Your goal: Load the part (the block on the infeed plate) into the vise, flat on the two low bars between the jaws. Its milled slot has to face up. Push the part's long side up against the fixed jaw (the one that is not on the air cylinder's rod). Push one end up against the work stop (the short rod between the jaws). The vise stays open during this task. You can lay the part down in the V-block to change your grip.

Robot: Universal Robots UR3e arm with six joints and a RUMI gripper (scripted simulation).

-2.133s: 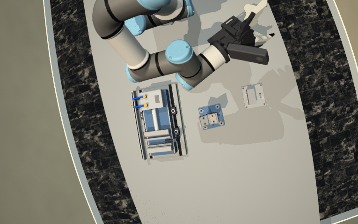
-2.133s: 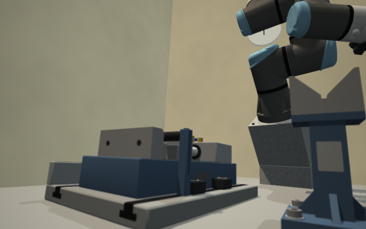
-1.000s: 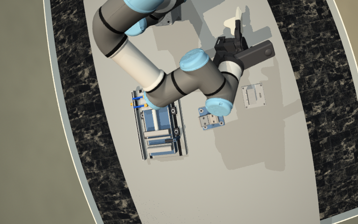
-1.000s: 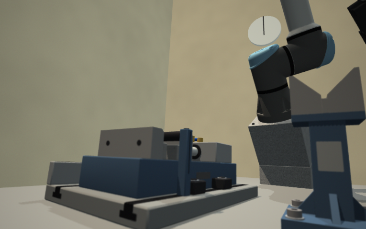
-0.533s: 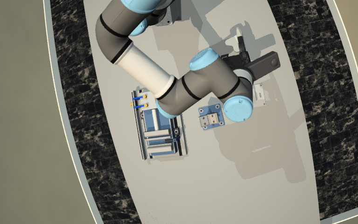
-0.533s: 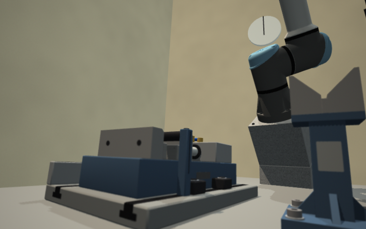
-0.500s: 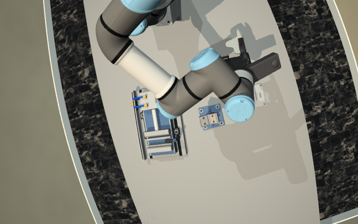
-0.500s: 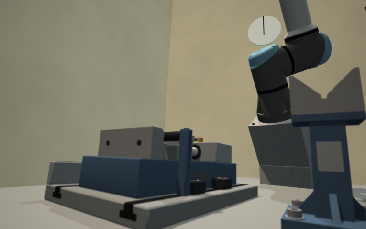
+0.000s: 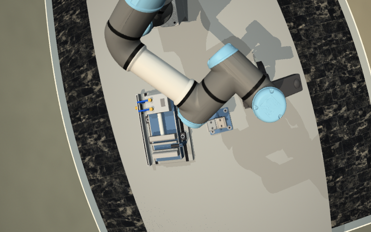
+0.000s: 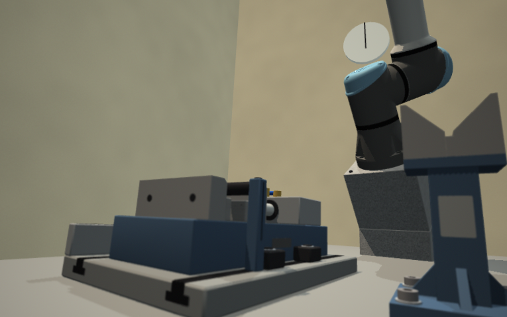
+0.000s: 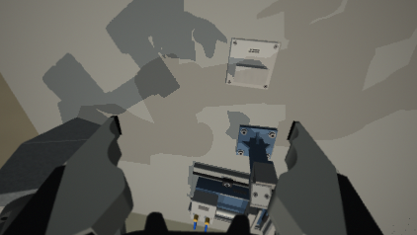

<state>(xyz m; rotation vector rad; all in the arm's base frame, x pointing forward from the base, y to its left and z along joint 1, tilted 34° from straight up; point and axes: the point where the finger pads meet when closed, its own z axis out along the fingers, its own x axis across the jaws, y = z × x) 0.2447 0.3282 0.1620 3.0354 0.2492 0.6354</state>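
From above, on the left, the vise [image 9: 164,154] [image 10: 180,196] [image 11: 222,188] stands open, the stop [image 9: 175,145] [image 10: 237,188] reaching between its jaws; the arm [image 9: 158,73] [image 10: 373,106] hides one corner. Bare table separates it from the V-block [image 9: 220,123] [image 10: 424,137] [image 11: 262,185], partly covered too. Farther right, the arm blocks my view of the plate [image 11: 254,44]; the wrist view shows the block [image 11: 251,76] on it. The gripper [image 11: 205,119] gapes fully, holding nothing.

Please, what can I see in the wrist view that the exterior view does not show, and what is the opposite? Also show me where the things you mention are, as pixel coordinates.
Only wrist: the open claw [image 11: 205,119] and the infeed plate [image 11: 242,48] with the block [image 11: 251,76].

Only exterior: the round white disc [image 10: 377,41] and the front of the fixed jaw [image 10: 172,198].

Both: the vise [image 11: 237,191] [image 10: 153,246] and the V-block [image 11: 262,185] [image 10: 424,141].
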